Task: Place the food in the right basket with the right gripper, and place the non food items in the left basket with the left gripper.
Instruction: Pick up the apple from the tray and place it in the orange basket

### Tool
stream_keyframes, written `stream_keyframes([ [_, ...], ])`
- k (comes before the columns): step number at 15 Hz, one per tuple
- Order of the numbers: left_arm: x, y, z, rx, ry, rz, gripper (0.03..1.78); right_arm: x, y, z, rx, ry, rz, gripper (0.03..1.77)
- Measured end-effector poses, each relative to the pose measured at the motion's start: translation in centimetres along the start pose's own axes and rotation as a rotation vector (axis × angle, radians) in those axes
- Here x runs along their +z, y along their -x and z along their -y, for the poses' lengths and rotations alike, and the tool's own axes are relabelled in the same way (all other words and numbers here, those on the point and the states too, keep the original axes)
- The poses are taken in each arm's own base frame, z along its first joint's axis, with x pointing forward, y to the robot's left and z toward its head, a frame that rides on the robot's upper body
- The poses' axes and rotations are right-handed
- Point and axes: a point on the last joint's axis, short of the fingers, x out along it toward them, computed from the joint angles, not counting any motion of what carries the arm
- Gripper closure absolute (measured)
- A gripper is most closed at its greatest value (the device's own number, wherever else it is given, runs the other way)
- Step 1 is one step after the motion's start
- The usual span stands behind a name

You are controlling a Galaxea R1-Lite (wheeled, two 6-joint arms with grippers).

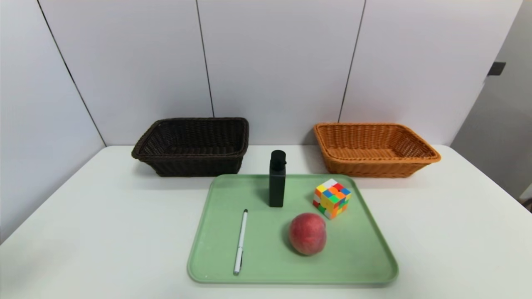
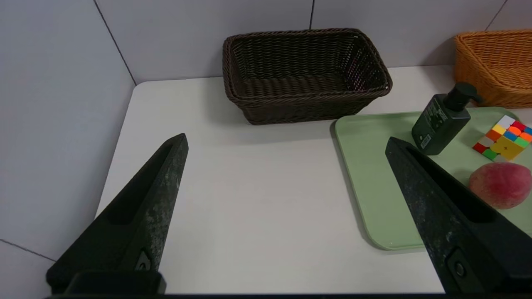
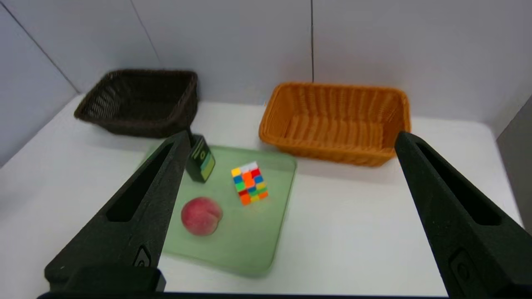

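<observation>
The black bottle (image 1: 277, 182) stands on the tray (image 1: 341, 265); its label carries small pale print, too small to read. Relative to the bottle, the peach (image 1: 307, 234) and puzzle cube (image 1: 331, 198) lie to the right, the pen (image 1: 240, 243) front-left, the dark basket (image 1: 195, 166) behind-left, the orange basket (image 1: 374, 168) behind-right. Over the table (image 1: 104, 232), the left gripper (image 2: 286, 139) and right gripper (image 3: 293, 135) hold nothing, jaws wide open.

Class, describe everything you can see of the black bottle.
The bottle is tall, slim and black, with a boxy body that looks like plastic. Its dark cap has a short spout to one side. Pale and green print marks the body. It stands upright and capped near the far edge of the green tray; only the tray touches it.
</observation>
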Motion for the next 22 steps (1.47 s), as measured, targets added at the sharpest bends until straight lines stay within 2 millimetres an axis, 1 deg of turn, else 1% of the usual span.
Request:
stream_keyframes([
  [1, 0.5, -1.5, 0.0, -0.012, 0.002, -0.037, 0.12, 0.4, -1.6, 0.0, 0.012, -0.018, -0.099, 0.10],
  [3, 0.6, -4.2, 0.0, -0.034, 0.006, -0.124, 0.12, 0.4, -5.1, -0.8, 0.045, -0.058, -0.306, 0.10],
  [5, 0.4, -6.4, 0.3, -0.063, 0.011, -0.191, 0.12, -0.3, -8.5, -2.4, 0.055, -0.098, -0.482, 0.10],
  [8, -0.3, -8.3, 1.4, -0.085, 0.050, -0.279, 0.12, -2.1, -13.3, -5.5, 0.073, -0.121, -0.662, 0.10],
  [10, -0.8, -9.3, 2.4, -0.074, 0.101, -0.323, 0.12, -3.6, -15.9, -7.5, 0.062, -0.113, -0.749, 0.10],
  [12, -1.4, -9.8, 2.8, -0.083, 0.101, -0.356, 0.12, -5.5, -18.1, -9.7, 0.018, -0.094, -0.829, 0.10],
  [15, -2.2, -10.2, 3.2, -0.102, 0.087, -0.391, 0.12, -8.0, -20.4, -12.2, -0.007, -0.057, -0.917, 0.10],
  [18, -2.5, -10.4, 3.3, -0.108, 0.076, -0.402, 0.12, -10.0, -22.6, -14.0, -0.057, -0.042, -0.961, 0.10],
  [22, -2.6, -10.6, 3.5, -0.136, 0.018, -0.383, 0.12, -12.6, -25.1, -15.3, -0.094, -0.018, -1.026, 0.10],
])
